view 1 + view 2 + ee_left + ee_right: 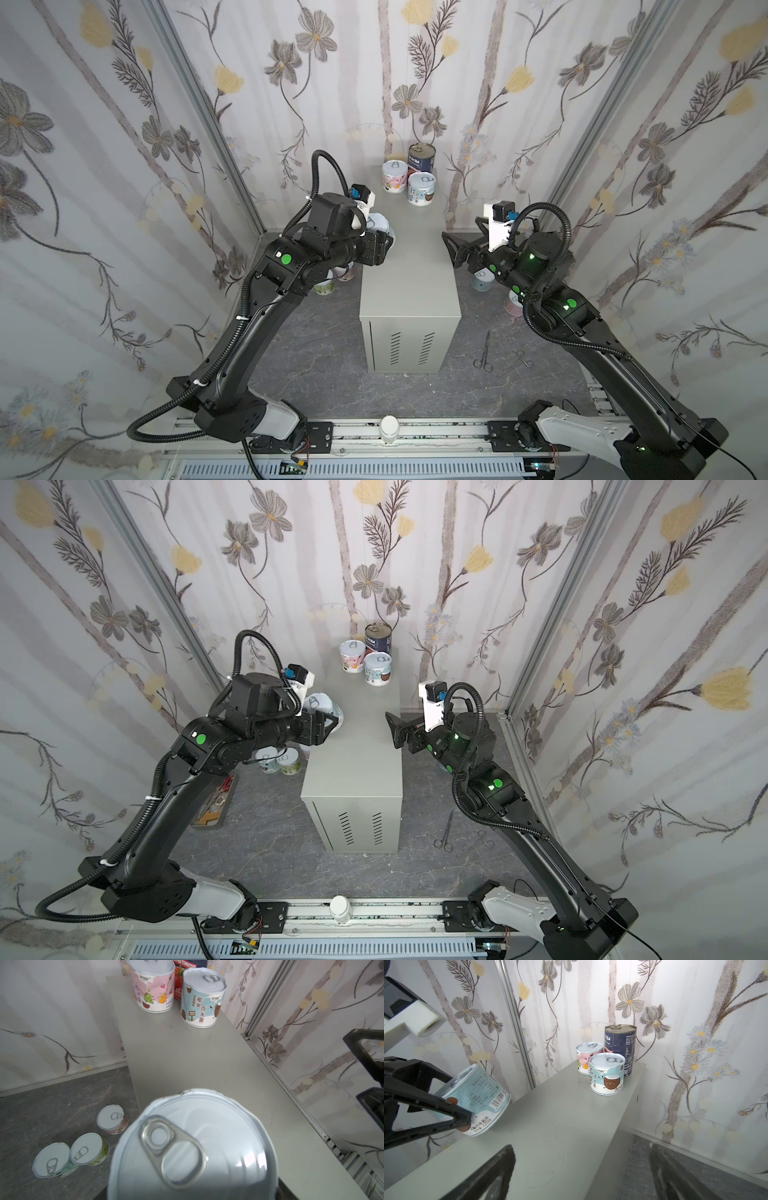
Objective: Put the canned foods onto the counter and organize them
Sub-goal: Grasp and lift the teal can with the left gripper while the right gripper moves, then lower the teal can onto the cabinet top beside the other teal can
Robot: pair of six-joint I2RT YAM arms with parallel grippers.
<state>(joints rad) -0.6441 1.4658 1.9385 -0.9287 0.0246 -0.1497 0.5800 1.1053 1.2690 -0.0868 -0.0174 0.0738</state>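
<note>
My left gripper (332, 725) clamps a tilted, paper-labelled teal can (477, 1093) over the edge of the smooth grey metal counter (409, 270). My right gripper (394, 730) gapes wide, empty. Farther back on the counter stand three upright cans (422, 189) (one taller, dark blue).

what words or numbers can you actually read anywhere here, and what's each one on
"PED TOMATOES" (start cut off): tall dark can, on its red label.
"椰果 西米露": standing teal can.
"220克": tilted teal can, near its bottom edge.
Unreadable: the pink can lettering, turned partly away; the tall dark can's blue brand word and small print; the tilted teal can's barcode digits and fine print.
</note>
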